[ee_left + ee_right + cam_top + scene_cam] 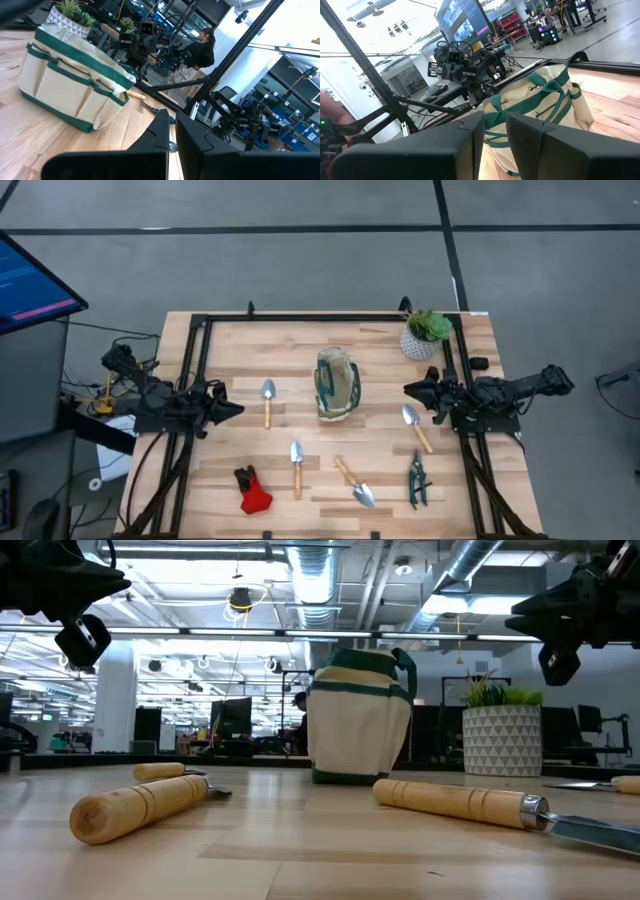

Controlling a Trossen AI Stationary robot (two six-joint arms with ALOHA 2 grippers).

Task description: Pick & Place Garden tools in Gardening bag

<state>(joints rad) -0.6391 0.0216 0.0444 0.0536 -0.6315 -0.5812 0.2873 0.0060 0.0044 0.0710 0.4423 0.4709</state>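
Beige gardening bag (pixel 336 384) mid-table | left pincer (pixel 232 409), right pincer (pixel 412 389): left pressed together, right slightly open, both empty | person (pixel 202 49) only in left wrist view

Could not read the inside of the gardening bag (pixel 335 385) from overhead: too small. Saw the blade of the nearest trowel (pixel 470 806) cut off at the low view's right edge, and another trowel (pixel 140 807) with its blade mostly hidden behind its own handle. Found the pruning shears (pixel 416 479) too small to tell open from closed. Lost the lower half of the white pot (pixel 64 20) behind the bag in the left wrist view. Could make out only a red and black lump for the glove-like item (pixel 252 492).
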